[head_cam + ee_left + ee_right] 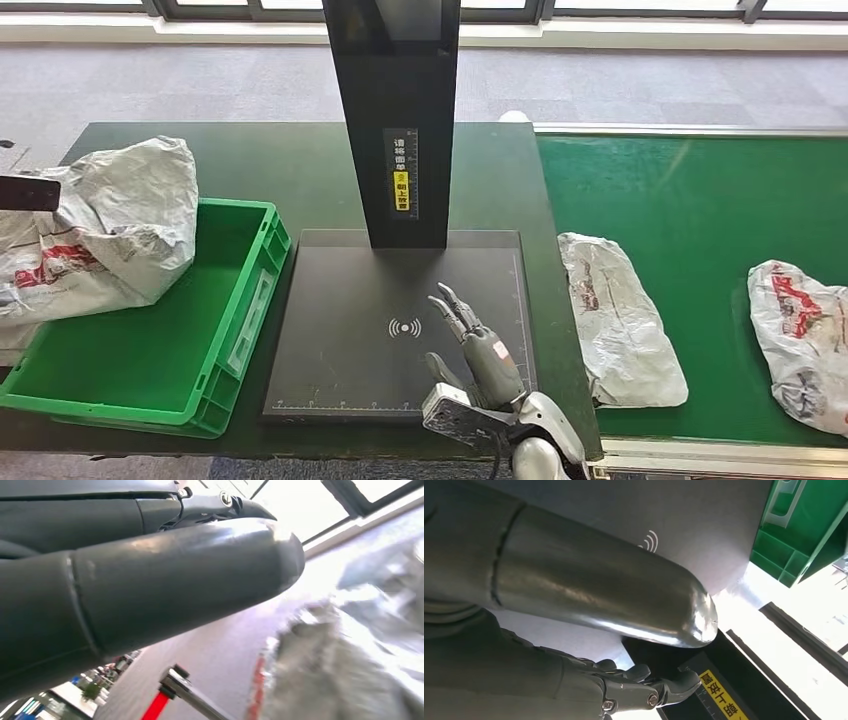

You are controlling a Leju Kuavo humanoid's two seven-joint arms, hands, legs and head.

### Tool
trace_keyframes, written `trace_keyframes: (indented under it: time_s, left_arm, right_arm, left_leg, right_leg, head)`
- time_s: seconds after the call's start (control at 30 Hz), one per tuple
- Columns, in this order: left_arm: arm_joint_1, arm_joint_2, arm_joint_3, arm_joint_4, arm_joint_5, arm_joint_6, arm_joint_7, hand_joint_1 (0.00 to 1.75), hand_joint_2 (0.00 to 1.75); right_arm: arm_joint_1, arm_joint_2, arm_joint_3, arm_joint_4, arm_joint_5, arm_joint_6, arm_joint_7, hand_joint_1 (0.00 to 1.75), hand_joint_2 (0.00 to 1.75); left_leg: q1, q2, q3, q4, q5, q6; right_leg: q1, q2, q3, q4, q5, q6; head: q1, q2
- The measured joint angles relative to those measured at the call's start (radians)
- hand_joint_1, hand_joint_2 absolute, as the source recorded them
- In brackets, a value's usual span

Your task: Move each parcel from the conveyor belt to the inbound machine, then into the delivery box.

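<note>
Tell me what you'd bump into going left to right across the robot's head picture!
Crumpled parcel at the left → green delivery box → black inbound machine → the robot's right hand → parcel on the conveyor belt → another parcel at the right edge.

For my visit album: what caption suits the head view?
Right hand hovers empty over the scanner pad; a parcel lies on the green box.

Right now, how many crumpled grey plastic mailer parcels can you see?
3: one crumpled grey plastic parcel lying on the green crate; two on the green conveyor belt, one near, one far right. More may lie outside view.
</note>
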Motion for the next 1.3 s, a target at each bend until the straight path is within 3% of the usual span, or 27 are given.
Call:
trace_keyframes:
  time_s: [0.33,0.4,0.47,0.53,0.6,0.77,0.83,0.9,0.93,1.0,1.1,1.17,1.3]
  left_arm:
    - [0.005,0.081,-0.062,-0.120,0.073,0.021,0.040,0.00,0.00]
    - [0.029,0.085,-0.060,-0.156,0.116,0.096,0.084,0.00,0.00]
    - [0.082,0.061,-0.032,-0.214,0.143,0.238,0.169,0.00,0.00]
    - [0.156,-0.001,0.023,-0.272,0.128,0.413,0.268,0.00,0.00]
    - [0.244,-0.091,0.079,-0.318,0.073,0.559,0.337,0.00,0.00]
    - [0.510,-0.339,0.148,-0.428,-0.033,0.782,0.379,0.00,0.00]
    - [0.639,-0.449,0.178,-0.538,0.062,0.869,0.317,0.00,0.00]
    - [0.764,-0.551,0.204,-0.679,0.302,0.951,0.171,0.00,0.00]
    - [0.819,-0.599,0.211,-0.745,0.463,0.979,0.074,0.00,0.00]
    - [0.908,-0.687,0.213,-0.852,0.823,0.982,-0.127,0.00,0.00]
    - [0.998,-0.799,0.213,-0.926,1.278,0.839,-0.322,0.00,0.00]
    - [1.041,-0.863,0.210,-0.934,1.425,0.727,-0.360,0.00,0.00]
    - [1.120,-0.957,0.188,-0.942,1.487,0.628,-0.372,0.00,0.00]
  right_arm:
    - [-0.019,0.006,0.000,0.026,0.003,-0.001,-0.001,0.00,0.00]
    - [-0.014,0.007,0.000,0.027,0.005,-0.006,0.002,0.00,0.00]
    - [0.005,0.007,0.000,0.017,0.010,-0.016,0.010,0.00,0.00]
    - [0.036,0.007,0.000,-0.005,0.019,-0.026,0.020,0.00,0.00]
    - [0.065,0.007,0.000,-0.032,0.032,-0.032,0.033,0.00,0.00]
    - [0.135,0.007,-0.007,-0.100,0.056,-0.048,0.060,0.00,0.00]
    - [0.160,0.008,-0.020,-0.139,0.038,-0.065,0.055,0.00,0.87]
    - [0.185,0.011,-0.047,-0.190,-0.003,-0.095,0.041,0.00,1.75]
    - [0.199,0.015,-0.068,-0.220,-0.031,-0.111,0.032,0.00,1.75]
    - [0.232,0.023,-0.124,-0.284,-0.083,-0.142,0.009,0.00,1.75]
    - [0.286,0.041,-0.225,-0.373,-0.105,-0.203,-0.018,0.00,1.75]
    - [0.320,0.061,-0.297,-0.429,-0.086,-0.241,-0.018,0.00,1.75]
    - [0.367,0.104,-0.438,-0.509,-0.013,-0.315,0.033,0.00,1.75]
  left_leg:
    - [0.000,-0.005,0.000,0.000,0.002,-0.002]
    - [0.000,-0.005,0.000,0.000,0.002,-0.002]
    - [-0.001,-0.009,0.001,0.000,0.002,-0.002]
    - [-0.003,-0.014,0.001,0.000,0.002,-0.002]
    - [-0.004,-0.016,0.002,0.000,0.002,-0.001]
    - [-0.008,-0.008,0.003,0.000,0.000,0.001]
    - [-0.010,-0.003,0.003,0.001,-0.002,0.004]
    - [-0.012,0.001,0.003,0.001,-0.005,0.007]
    - [-0.012,0.002,0.003,0.001,-0.006,0.009]
    - [-0.013,0.001,0.004,0.001,-0.009,0.011]
    - [-0.014,-0.003,0.004,0.002,-0.011,0.013]
    - [-0.013,-0.006,0.004,0.002,-0.012,0.014]
    - [-0.013,-0.007,0.004,0.002,-0.012,0.014]
  right_leg:
    - [0.000,-0.004,0.001,0.000,0.000,-0.001]
    - [0.000,-0.005,0.001,0.000,0.000,-0.001]
    - [0.000,-0.009,0.001,-0.001,-0.001,-0.001]
    - [-0.001,-0.014,0.002,-0.001,-0.002,0.000]
    - [-0.003,-0.016,0.005,-0.001,-0.002,0.000]
    - [-0.007,-0.009,0.005,-0.002,-0.001,0.003]
    - [-0.009,-0.004,0.004,-0.002,0.000,0.004]
    - [-0.010,0.000,0.003,-0.002,-0.001,0.005]
    - [-0.011,0.000,0.003,-0.003,-0.002,0.007]
    - [-0.012,0.000,0.004,-0.003,-0.004,0.011]
    - [-0.013,-0.005,0.006,-0.004,-0.008,0.015]
    - [-0.013,-0.008,0.008,-0.004,-0.009,0.015]
    - [-0.013,-0.009,0.008,-0.004,-0.009,0.015]
  head:
    - [0.000,0.000]
    - [0.000,0.000]
    - [0.000,0.000]
    - [0.000,0.000]
    - [0.000,0.000]
    - [0.000,0.000]
    - [0.000,0.000]
    - [0.000,0.000]
    - [0.000,0.000]
    - [0.000,0.000]
    - [0.000,0.000]
    - [0.000,0.000]
    - [0.000,0.000]
